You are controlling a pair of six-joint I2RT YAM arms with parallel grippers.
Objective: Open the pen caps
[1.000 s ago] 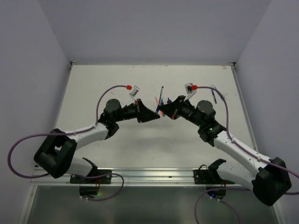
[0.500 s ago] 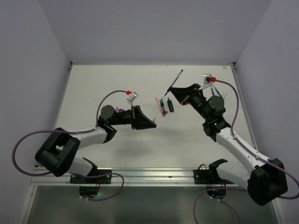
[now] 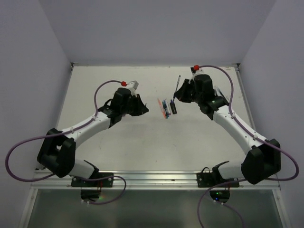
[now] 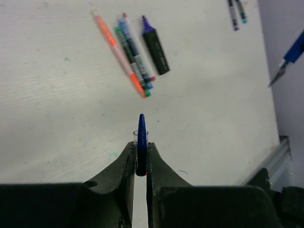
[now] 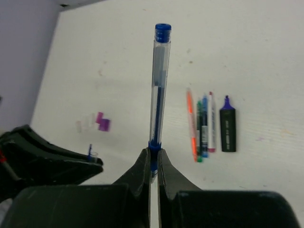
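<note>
A small blue pen cap (image 4: 140, 137) stands pinched between the tips of my left gripper (image 4: 140, 146), which is shut on it left of the table's middle (image 3: 142, 108). My right gripper (image 5: 153, 154) is shut on the lower end of a clear-barrelled blue pen (image 5: 159, 80), whose blue end plug points away from the wrist. From above, that pen (image 3: 178, 84) sticks out toward the back wall from the right gripper (image 3: 176, 96). Cap and pen are apart. Between the grippers, several capped thin pens (image 3: 164, 108) in orange, green, blue and red lie side by side.
A stubby dark marker with a purple tip (image 5: 228, 129) lies beside the thin pens. Loose purple caps (image 5: 102, 121) and clear pieces (image 5: 84, 125) rest near the left arm. Two more pens (image 4: 236, 9) lie at the right side. The table edge (image 4: 280, 142) and side walls are close.
The grippers, together at the centre a second ago, have drawn apart. The left went left with the blue cap; the right swung back and right with the pen.
</note>
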